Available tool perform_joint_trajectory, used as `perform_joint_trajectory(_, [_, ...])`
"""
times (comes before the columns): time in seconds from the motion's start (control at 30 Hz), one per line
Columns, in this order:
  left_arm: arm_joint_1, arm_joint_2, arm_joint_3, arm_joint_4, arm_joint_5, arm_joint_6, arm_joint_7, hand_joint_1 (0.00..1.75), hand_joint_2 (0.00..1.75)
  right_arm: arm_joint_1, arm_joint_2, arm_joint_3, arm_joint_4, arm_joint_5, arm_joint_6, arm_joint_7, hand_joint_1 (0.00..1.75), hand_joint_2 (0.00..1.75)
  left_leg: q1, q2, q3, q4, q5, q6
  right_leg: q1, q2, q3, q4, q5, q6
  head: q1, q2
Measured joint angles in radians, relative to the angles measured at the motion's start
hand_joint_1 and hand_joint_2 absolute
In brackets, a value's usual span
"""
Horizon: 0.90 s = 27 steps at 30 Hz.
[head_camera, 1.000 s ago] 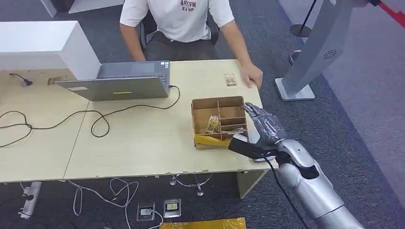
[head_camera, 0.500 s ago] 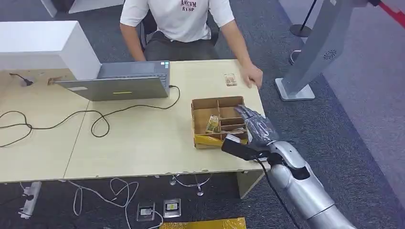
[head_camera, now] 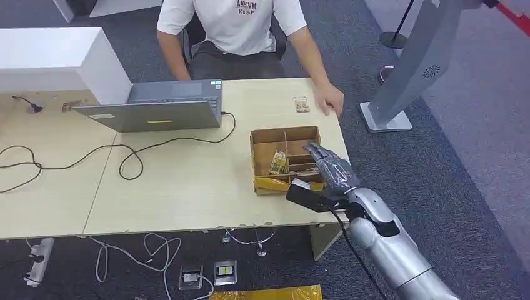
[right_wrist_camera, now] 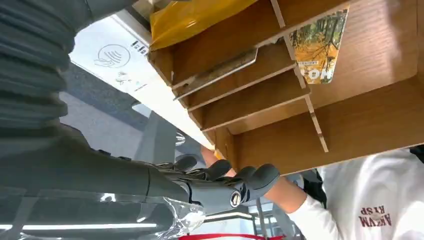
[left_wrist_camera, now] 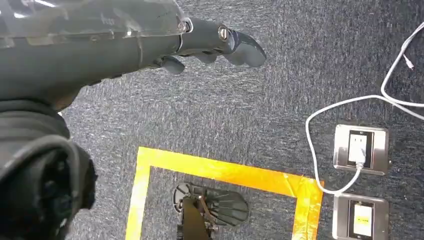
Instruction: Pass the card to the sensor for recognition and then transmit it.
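Observation:
A cardboard divider box [head_camera: 265,136] [right_wrist_camera: 350,130] stands near the table's right front corner. A card with an autumn picture [head_camera: 278,164] [right_wrist_camera: 320,47] leans in one of its slots. My right hand [head_camera: 328,169] [right_wrist_camera: 220,187] hovers over the box's right side, fingers stretched out and apart, holding nothing. The white card sensor [right_wrist_camera: 115,55], marked with a contactless symbol, lies beside the box near my wrist. A second card [head_camera: 301,104] lies flat on the table by the person's hand [head_camera: 330,99]. My left hand [left_wrist_camera: 215,42] hangs over the carpet, holding nothing.
A person [head_camera: 234,28] sits across the table. A laptop [head_camera: 156,106], a black cable [head_camera: 125,162] and a white box [head_camera: 56,59] occupy the left side. A yellow pouch [head_camera: 275,184] lies at the box's front. A grey stand [head_camera: 406,75] rises right of the table.
My right hand has moved left, from beside the box's right edge to over its right compartments. The person and the cards have not moved.

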Motion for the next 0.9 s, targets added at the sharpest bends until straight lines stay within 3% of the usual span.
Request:
perform_joint_trajectory(0.27, [0.0,0.0,0.0,0.0,0.0,-0.002,0.0,0.0,0.0,0.0,0.0,0.009,0.018,0.001,-0.004,0.001,0.02,1.75,0.0,0.0,0.0,0.0,0.0,0.0,0.0,0.0,0.0,0.0,0.0,0.0,0.0,0.0])
perform_joint_trajectory(0.3, [0.0,0.0,0.0,0.0,0.0,-0.002,0.0,0.0,0.0,0.0,0.0,0.01,0.019,0.001,-0.004,0.001,1.12,1.75,0.0,0.0,0.0,0.0,0.0,0.0,0.0,0.0,0.0,0.0,0.0,0.0,0.0,0.0])
perform_joint_trajectory(0.33, [0.0,0.0,0.0,0.0,0.0,-0.002,0.0,0.0,0.0,0.0,0.0,0.01,0.021,0.001,-0.004,0.002,1.5,1.75,0.0,0.0,0.0,0.0,0.0,0.0,0.0,0.0,0.0,0.0,0.0,0.0,0.0,0.0])
perform_joint_trajectory(0.37, [0.0,0.0,0.0,0.0,-0.001,-0.002,0.0,0.0,0.0,0.0,0.0,0.011,0.022,0.0,-0.003,0.004,1.5,1.75,0.0,0.0,0.0,0.0,0.0,0.0,0.0,0.0,0.0,0.0,0.0,0.0,0.0,0.0])
perform_joint_trajectory(0.43, [0.0,0.001,0.0,0.0,-0.002,-0.004,0.0,0.0,0.0,0.0,0.0,0.011,0.023,-0.002,0.003,0.014,1.75,1.75,0.0,0.0,0.0,0.0,0.0,0.0,0.0,0.0,0.0,0.0,0.0,0.0,0.0,0.0])
perform_joint_trajectory(0.9, [0.0,0.006,0.0,0.0,-0.005,-0.006,0.0,0.0,0.0,-0.024,-0.004,0.009,0.023,-0.01,0.052,0.02,1.75,1.75,0.0,0.0,0.001,0.0,0.0,0.0,0.0,0.0,0.0,0.0,0.0,0.0,0.0,0.0])
